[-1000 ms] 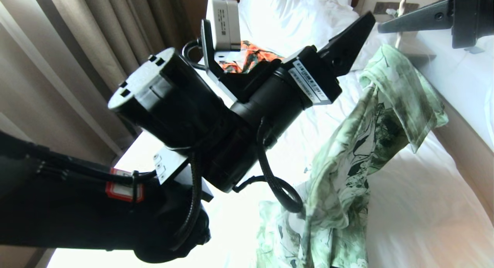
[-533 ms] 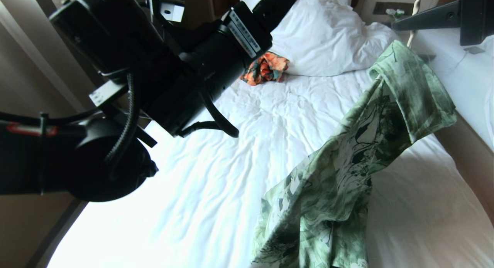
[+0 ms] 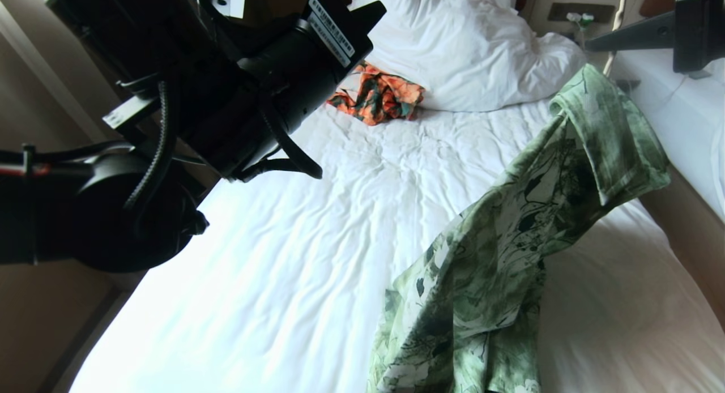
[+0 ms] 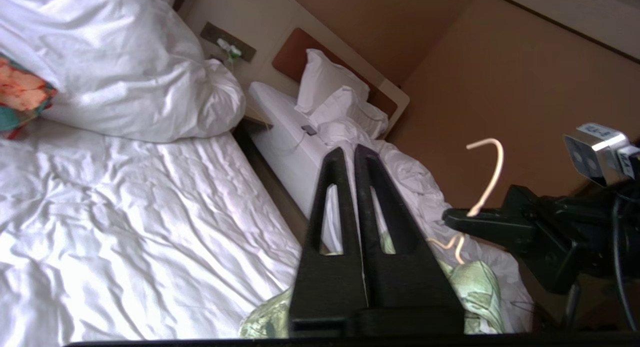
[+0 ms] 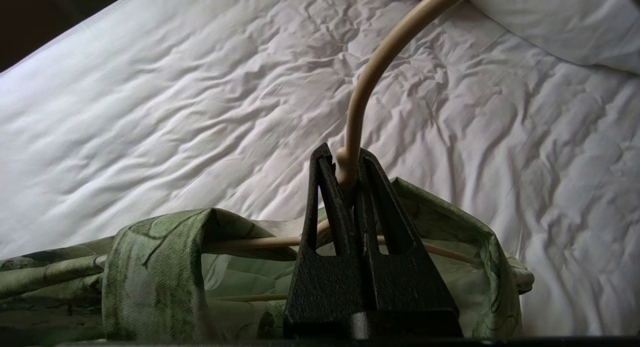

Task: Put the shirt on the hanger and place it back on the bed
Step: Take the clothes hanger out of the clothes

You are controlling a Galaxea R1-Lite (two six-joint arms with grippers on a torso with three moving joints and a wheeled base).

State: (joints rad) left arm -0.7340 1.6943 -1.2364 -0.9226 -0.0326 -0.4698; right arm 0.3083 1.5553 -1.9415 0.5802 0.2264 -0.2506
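While the right gripper [image 5: 350,174] pinches the hanger [image 5: 370,77] neck, lifting the shirt [image 3: 510,240] above the bed [image 3: 317,257] at right, the left gripper [image 4: 350,157] hovers far left, pressed together, empty.

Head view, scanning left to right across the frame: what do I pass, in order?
Left arm with its shut pincer → orange patterned garment → white pillow → green leaf-print shirt hanging over the bed → right pincer, shut on the hanger.
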